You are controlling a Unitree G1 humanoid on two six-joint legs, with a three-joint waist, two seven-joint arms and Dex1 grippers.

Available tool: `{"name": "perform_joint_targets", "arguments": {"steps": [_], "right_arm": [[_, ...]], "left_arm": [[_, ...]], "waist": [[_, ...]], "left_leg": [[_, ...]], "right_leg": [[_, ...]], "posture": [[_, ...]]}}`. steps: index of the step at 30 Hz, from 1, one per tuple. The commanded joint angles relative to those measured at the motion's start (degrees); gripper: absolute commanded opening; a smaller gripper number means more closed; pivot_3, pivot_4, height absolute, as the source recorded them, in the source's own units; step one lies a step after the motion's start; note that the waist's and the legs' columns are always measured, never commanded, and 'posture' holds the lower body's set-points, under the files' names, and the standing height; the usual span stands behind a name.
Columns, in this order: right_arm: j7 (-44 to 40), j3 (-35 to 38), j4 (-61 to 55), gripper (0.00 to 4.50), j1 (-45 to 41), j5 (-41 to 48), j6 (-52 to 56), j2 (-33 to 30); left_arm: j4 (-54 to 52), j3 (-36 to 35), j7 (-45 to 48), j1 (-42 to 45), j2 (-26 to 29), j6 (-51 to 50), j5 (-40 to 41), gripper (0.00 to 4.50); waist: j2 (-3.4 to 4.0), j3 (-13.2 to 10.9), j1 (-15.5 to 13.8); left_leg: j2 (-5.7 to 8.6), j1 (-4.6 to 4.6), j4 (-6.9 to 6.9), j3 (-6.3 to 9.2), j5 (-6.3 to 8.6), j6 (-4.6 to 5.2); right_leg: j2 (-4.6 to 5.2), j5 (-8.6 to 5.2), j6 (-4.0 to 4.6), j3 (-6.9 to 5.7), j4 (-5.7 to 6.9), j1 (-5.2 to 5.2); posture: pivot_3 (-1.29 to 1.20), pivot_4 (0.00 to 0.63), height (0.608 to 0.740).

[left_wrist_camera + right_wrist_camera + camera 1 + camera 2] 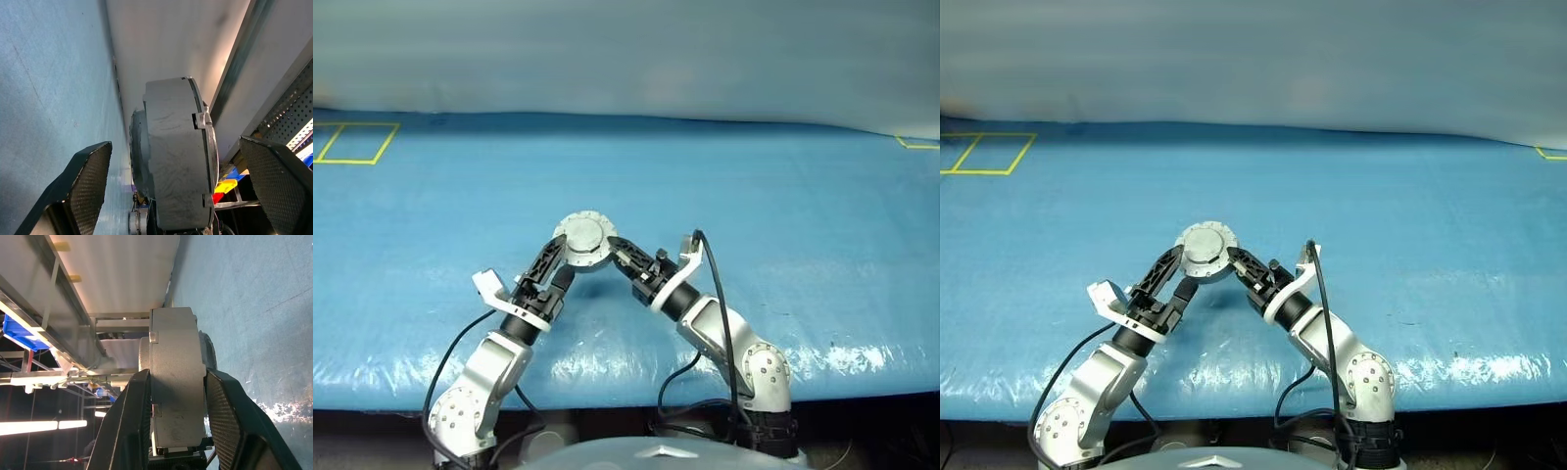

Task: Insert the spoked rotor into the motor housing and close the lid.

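Right fingers (pixel 222 416) clamping closed motor housing (pixel 584 241), left fingers (pixel 85 181) spread clear

The motor housing (pixel 584 241) sits between the left hand (pixel 560 262) and right hand (pixel 620 250).
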State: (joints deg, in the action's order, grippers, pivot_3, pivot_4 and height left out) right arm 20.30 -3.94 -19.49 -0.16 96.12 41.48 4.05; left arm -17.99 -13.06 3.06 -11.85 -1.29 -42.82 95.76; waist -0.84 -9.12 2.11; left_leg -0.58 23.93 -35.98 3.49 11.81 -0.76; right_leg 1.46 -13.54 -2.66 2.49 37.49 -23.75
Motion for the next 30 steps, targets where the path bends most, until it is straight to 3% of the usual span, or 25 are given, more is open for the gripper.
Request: {"name": "perform_joint_targets", "arguments": {"steps": [1, 7, 11, 14, 16, 17, 21, 25, 30], "right_arm": [[-1.0, -2.0, -4.4, 1.3, 0.0, 3.7, 0.2, 0.3], [-1.8, -3.1, -4.9, 1.3, 0.5, 3.3, 0.4, -1.7], [-4.4, -2.9, -5.5, 1.3, 0.3, -2.1, -0.3, -3.5], [-7.3, -2.4, -5.4, 1.3, 0.3, -4.0, -0.2, -4.8], [-8.6, -2.1, -5.0, 1.3, 0.4, -5.0, -0.2, -5.4], [-9.5, -2.0, -4.6, 2.04, 0.5, -6.3, -0.1, -6.1], [-12.1, -1.7, -4.0, 3.24, 1.4, -11.4, -0.4, -8.4], [-17.7, -2.5, -4.8, 4.49, 2.9, -25.6, -4.1, -13.1], [-24.5, -6.0, -4.9, 4.5, 4.9, -44.8, -10.9, -18.7]], "left_arm": [[0.3, 1.3, 0.0, 0.6, 1.6, -0.8, 1.7, 4.5], [1.1, 2.0, -1.5, 0.9, 2.0, 0.2, 2.2, 4.5], [0.8, 2.3, -2.3, 0.4, 1.7, 0.7, 2.8, 3.61], [0.5, 2.7, -2.2, 0.1, 1.7, 1.1, 3.3, 2.59], [0.3, 2.8, -2.2, 0.0, 1.8, 1.4, 3.3, 2.43], [0.1, 2.8, -2.3, 0.0, 1.9, 1.6, 3.1, 2.43], [-0.5, 2.3, -3.0, 0.5, 2.2, 2.9, 1.9, 2.43], [0.3, 0.6, -4.8, 3.5, 3.4, 5.4, 0.1, 2.43], [6.3, -2.5, -6.2, 11.4, 6.4, 7.8, -3.5, 2.43]], "waist": [[0.0, 0.0, 0.0], [0.01, 0.0, 0.0], [0.0, 0.0, 0.0], [0.01, 0.0, 0.0], [0.0, 0.0, 0.0], [0.0, 0.0, 0.0], [0.01, 0.0, 0.0], [0.01, 0.0, -0.4], [0.0, 0.0, -0.8]], "left_leg": [[0.0, 0.0, 0.0, 0.0, 0.0, 0.0], [0.0, 0.01, 0.02, 0.01, 0.0, 0.0], [0.0, 0.01, 0.02, 0.01, 0.0, 0.0], [0.0, 0.06, 0.03, 0.03, 0.01, 0.01], [0.0, 0.07, 0.03, 0.03, 0.02, 0.03], [0.0, 0.08, 0.04, 0.03, 0.03, 0.04], [0.0, 0.08, 0.05, 0.03, 0.06, 0.09], [0.02, 0.1, 0.05, 0.03, 0.07, 0.1], [0.05, 0.1, 0.0, -0.02, 0.06, 0.1]], "right_leg": [[0.0, 0.0, 0.0, 0.0, 0.0, 0.0], [0.0, 0.0, 0.0, -0.01, -0.03, 0.0], [0.0, 0.0, 0.0, -0.01, -0.06, 0.0], [-0.01, 0.0, 0.0, -0.03, -0.12, 0.0], [-0.01, 0.01, -0.01, -0.04, -0.17, 0.02], [-0.01, 0.01, -0.01, -0.04, -0.2, 0.02], [-0.01, 0.02, -0.03, -0.04, -0.28, 0.04], [-0.01, 0.05, -0.08, -0.05, -0.38, 0.07], [-0.03, 0.17, -0.23, -0.01, -0.51, 0.15]], "posture": [[0.0, 0.15, 0.74], [0.0, 0.15, 0.74], [0.0, 0.15, 0.74], [0.0, 0.15, 0.74], [0.0, 0.15, 0.74], [0.0, 0.15, 0.74], [0.0, 0.15, 0.74], [0.0, 0.15, 0.74], [0.0, 0.15, 0.74]]}}
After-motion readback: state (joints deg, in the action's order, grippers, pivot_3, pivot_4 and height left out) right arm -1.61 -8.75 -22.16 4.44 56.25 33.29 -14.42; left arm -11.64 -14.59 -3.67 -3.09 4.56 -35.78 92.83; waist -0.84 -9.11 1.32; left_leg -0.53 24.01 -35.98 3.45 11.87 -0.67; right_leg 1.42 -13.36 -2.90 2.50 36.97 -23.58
